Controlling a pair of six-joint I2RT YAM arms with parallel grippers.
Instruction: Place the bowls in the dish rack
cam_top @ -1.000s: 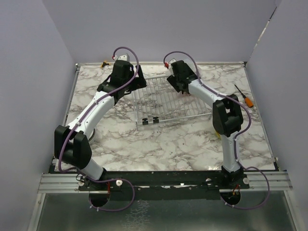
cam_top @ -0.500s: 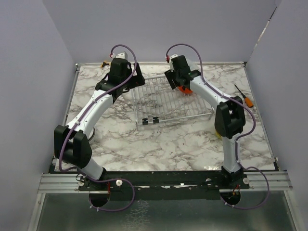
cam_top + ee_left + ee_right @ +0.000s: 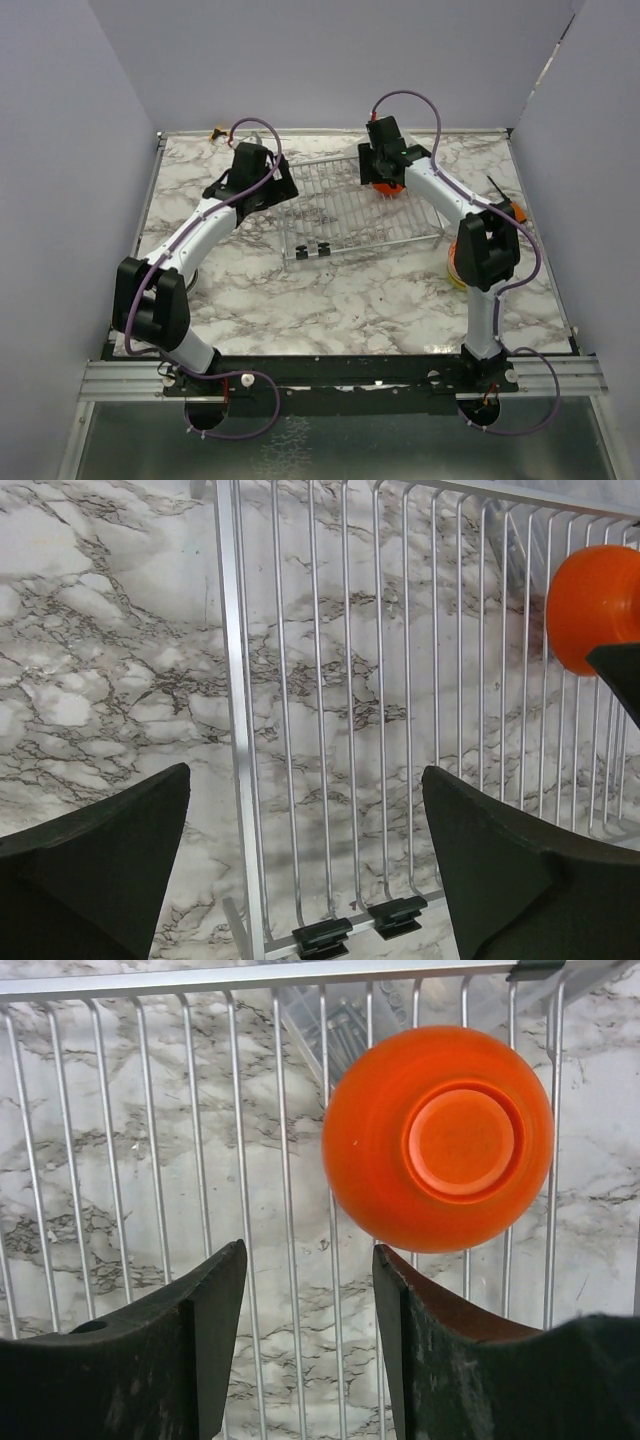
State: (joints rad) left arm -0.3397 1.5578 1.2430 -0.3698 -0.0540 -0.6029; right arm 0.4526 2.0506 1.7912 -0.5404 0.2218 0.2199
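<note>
The silver wire dish rack (image 3: 340,215) lies on the marble table. One orange bowl (image 3: 386,189) rests upside down on its far right part; it also shows in the right wrist view (image 3: 440,1135) and at the right edge of the left wrist view (image 3: 590,600). My right gripper (image 3: 378,168) hovers just behind the bowl, half open and closing (image 3: 308,1255). My left gripper (image 3: 272,188) is open and empty over the rack's left edge (image 3: 305,780). The rack's wires (image 3: 240,680) run below it. A lime-yellow bowl edge (image 3: 452,272) peeks out beside the right arm. An orange bowl shows there too.
An orange-handled screwdriver (image 3: 510,207) lies at the right of the table. A small yellowish object (image 3: 215,132) sits at the back left corner. Grey walls close in the table on three sides.
The right gripper has turned and partly closed, still close to the orange bowl on the rack. The left gripper has shifted a little nearer and down.
</note>
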